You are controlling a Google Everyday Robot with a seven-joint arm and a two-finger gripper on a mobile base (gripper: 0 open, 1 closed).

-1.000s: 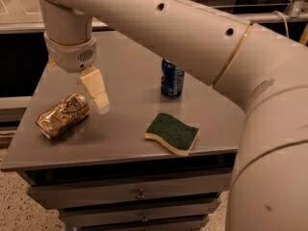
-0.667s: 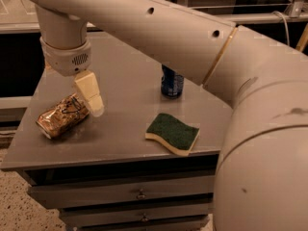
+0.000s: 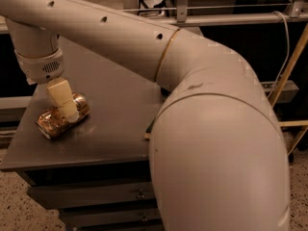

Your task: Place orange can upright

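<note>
My claw [image 3: 68,110] is down right over the can [image 3: 52,124]. The can lies on its side near the front-left corner of the bench [image 3: 113,100], angled toward the left edge. Apart or clamped on it? I can't tell.

The orange can [image 3: 50,124] lies sideways near the table's [image 3: 115,134] left edge; end effector [image 3: 70,112] at its middle.

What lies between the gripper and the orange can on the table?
Nothing: in the camera view the gripper overlaps the middle of the orange can, which lies on its side; whether they touch cannot be told.
</note>
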